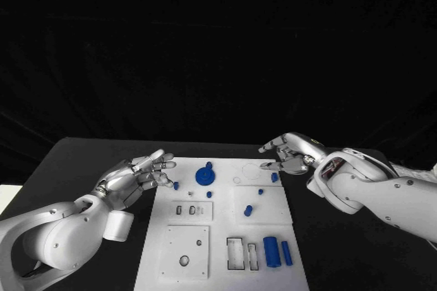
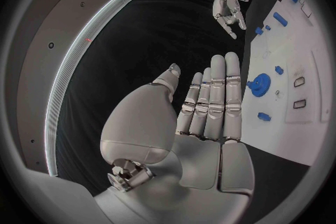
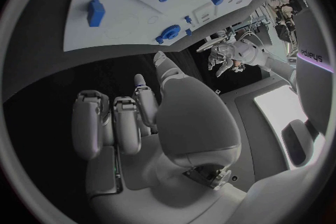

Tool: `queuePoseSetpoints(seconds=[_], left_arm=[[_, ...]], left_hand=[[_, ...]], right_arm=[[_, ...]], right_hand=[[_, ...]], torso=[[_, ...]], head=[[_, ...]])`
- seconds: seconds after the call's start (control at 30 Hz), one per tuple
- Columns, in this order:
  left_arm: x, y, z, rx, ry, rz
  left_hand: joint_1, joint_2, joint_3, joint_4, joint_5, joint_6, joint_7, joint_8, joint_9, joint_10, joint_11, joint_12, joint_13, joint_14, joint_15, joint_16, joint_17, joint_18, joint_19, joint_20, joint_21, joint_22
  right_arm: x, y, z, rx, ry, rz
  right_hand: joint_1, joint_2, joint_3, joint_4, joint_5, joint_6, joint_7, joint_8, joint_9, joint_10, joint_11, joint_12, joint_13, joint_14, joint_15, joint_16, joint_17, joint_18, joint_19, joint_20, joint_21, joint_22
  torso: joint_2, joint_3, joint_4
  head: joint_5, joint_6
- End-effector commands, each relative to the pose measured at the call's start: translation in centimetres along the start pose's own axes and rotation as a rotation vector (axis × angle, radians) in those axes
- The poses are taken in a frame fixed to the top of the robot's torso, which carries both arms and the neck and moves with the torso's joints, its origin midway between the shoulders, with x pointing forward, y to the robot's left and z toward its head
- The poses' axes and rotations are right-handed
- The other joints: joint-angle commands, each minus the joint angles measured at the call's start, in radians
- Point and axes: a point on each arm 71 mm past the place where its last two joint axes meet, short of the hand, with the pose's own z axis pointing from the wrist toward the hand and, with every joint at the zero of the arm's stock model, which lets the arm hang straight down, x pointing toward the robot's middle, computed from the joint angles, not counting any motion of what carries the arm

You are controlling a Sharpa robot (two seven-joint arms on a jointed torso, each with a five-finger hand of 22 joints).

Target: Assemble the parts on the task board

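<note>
Nearest the robot, the task board [image 1: 218, 266] runs off the bottom edge of the head view, so its near end is cut off. On that near part lie two long blue cylinders [image 1: 270, 250] side by side, next to two rectangular slots [image 1: 242, 253], and to their left a raised square plate [image 1: 185, 252] carries a dark hole whose depth cannot be made out. Farther up the board a short blue peg [image 1: 247, 210] stands on a pale square, with two smaller blue pegs [image 1: 209, 194] beyond it. The blue gear [image 1: 206, 175] sits near the far left part of the board, and a small blue piece [image 1: 175, 185] lies at the board's left edge, just beside the left hand [image 1: 136, 177]. That hand hangs over the black table [image 1: 82, 171] at the board's left edge, holding nothing; in the left wrist view its fingers [image 2: 213, 95] are straight and pressed side by side, the thumb a little apart. The right hand [image 1: 290, 155] hovers at the board's far right corner, its fingers curled inward over a blue part [image 1: 274, 177] below its fingertips; whether they touch it cannot be told. In the right wrist view the curled fingers [image 3: 115, 123] hold nothing visible.
</note>
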Motion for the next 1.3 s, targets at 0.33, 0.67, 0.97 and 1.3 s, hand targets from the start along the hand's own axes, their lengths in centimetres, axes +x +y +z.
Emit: queuePoseSetpoints(seconds=[0.33, 0.67, 0.97, 1.3], left_arm=[[-0.1, 0.3, 0.4, 0.001, 0.019, -0.011], [-0.4, 0.5, 0.5, -0.001, 0.013, -0.01], [-0.4, 0.5, 0.5, -0.002, 0.013, -0.01], [-0.5, 0.5, 0.5, -0.004, 0.013, -0.009]], left_hand=[[0.004, 0.008, 0.001, -0.005, -0.001, -0.007, 0.003, -0.003, -0.001, -0.007, 0.0, -0.005, -0.001, 0.005, 0.003, -0.006, -0.001, 0.013, 0.007, 0.0, -0.004, -0.001], [0.005, 0.009, 0.002, -0.006, -0.001, -0.007, 0.002, -0.003, -0.001, -0.008, 0.0, -0.004, -0.001, 0.005, 0.003, -0.007, -0.001, 0.013, 0.007, 0.0, -0.005, -0.002], [0.005, 0.009, 0.002, -0.006, -0.001, -0.007, 0.002, -0.003, -0.001, -0.008, 0.0, -0.004, -0.001, 0.005, 0.003, -0.007, -0.001, 0.013, 0.007, 0.0, -0.005, -0.002], [0.005, 0.009, 0.002, -0.006, -0.001, -0.007, 0.002, -0.003, -0.001, -0.008, 0.0, -0.004, -0.001, 0.005, 0.003, -0.007, -0.001, 0.013, 0.007, 0.0, -0.005, -0.002]], right_arm=[[0.2, -4.2, -2.2, 0.058, 0.07, 0.091], [2.4, -4.8, -2.5, 0.084, 0.115, 0.083], [3.1, -5.1, -1.9, 0.103, 0.118, 0.067], [3.4, -5.2, -1.5, 0.118, 0.113, 0.062]], right_hand=[[0.004, -0.01, -0.005, -0.01, 0.004, -0.014, 0.0, -0.006, -0.002, -0.007, 0.004, -0.008, 0.028, 0.087, 0.005, 0.0, 0.19, -0.013, -0.007, 0.002, -0.003, 0.001], [0.0, -0.01, -0.007, -0.008, 0.006, -0.015, 0.0, -0.006, -0.002, -0.006, 0.004, -0.007, 0.029, 0.088, 0.005, 0.001, 0.191, -0.014, -0.006, 0.002, -0.002, 0.003], [-0.002, -0.004, -0.006, -0.007, 0.008, -0.014, 0.0, -0.005, -0.001, -0.004, 0.004, -0.004, 0.031, 0.088, 0.006, 0.003, 0.194, -0.014, -0.005, 0.003, -0.002, 0.004], [-0.004, 0.009, -0.001, -0.005, 0.01, -0.012, 0.0, -0.003, 0.0, -0.003, 0.004, -0.003, 0.032, 0.089, 0.006, 0.003, 0.195, -0.014, -0.004, 0.003, -0.001, 0.006]], torso=[[-0.007, 0.0287, -0.0179], [-0.003, 0.0342, -0.0153], [-0.003, 0.0321, -0.0163], [-0.004, 0.0308, -0.0163]], head=[[-0.004, -0.009], [-0.001, -0.017], [0.001, -0.022], [0.002, -0.024]])
